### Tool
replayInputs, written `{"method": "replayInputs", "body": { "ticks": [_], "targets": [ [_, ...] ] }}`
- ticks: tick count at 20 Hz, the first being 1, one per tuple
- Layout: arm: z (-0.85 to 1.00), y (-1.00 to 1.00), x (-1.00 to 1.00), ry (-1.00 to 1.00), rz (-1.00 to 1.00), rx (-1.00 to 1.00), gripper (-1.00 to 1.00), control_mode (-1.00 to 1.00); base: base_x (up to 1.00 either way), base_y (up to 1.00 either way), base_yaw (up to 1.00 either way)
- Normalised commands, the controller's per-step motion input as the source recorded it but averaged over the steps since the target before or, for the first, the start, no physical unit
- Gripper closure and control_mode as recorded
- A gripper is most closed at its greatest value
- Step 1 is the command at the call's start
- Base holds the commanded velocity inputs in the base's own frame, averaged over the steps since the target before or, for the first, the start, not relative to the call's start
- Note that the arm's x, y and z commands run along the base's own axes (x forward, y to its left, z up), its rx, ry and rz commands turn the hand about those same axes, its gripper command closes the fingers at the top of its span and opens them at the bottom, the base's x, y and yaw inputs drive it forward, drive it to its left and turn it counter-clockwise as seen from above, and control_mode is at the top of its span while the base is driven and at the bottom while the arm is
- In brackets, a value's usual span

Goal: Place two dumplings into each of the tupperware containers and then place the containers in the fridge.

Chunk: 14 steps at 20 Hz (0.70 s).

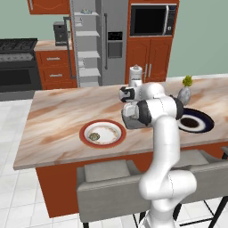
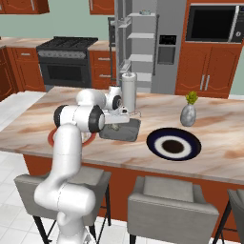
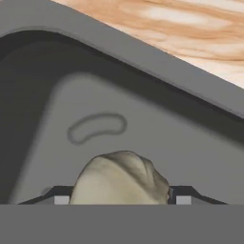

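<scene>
My gripper (image 3: 122, 199) hangs low inside the dark grey rectangular tupperware container (image 3: 143, 119), shut on a pale crimped dumpling (image 3: 121, 176) that fills the gap between its fingertips. From the right base, the gripper (image 2: 116, 125) points down into this container (image 2: 127, 132) on the island counter. Another dumpling (image 1: 94, 136) lies on the red-rimmed plate (image 1: 116, 139) to the left. The grey steel fridge (image 1: 113, 26) stands behind the island with its left door swung open, showing pale shelves.
A dark blue plate (image 2: 188, 151) and a small grey vase (image 2: 188, 114) with a plant sit right of the container. A white cylinder (image 2: 128, 90) stands just behind it. Grey stools (image 1: 107, 187) line the island's near edge.
</scene>
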Motion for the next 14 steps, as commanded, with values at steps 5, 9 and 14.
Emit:
{"method": "replayInputs", "body": {
  "ticks": [5, 9, 14],
  "targets": [
    [0.00, 0.00, -0.04, 0.00, 0.00, 0.00, -1.00, -1.00, 0.00, 0.00, 0.00],
    [0.00, 0.00, -0.06, 0.00, 0.00, 0.00, -1.00, -1.00, 0.00, 0.00, 0.00],
    [0.09, 0.00, -0.11, 0.00, 0.00, 0.00, -1.00, -1.00, 0.00, 0.00, 0.00]
  ]
}}
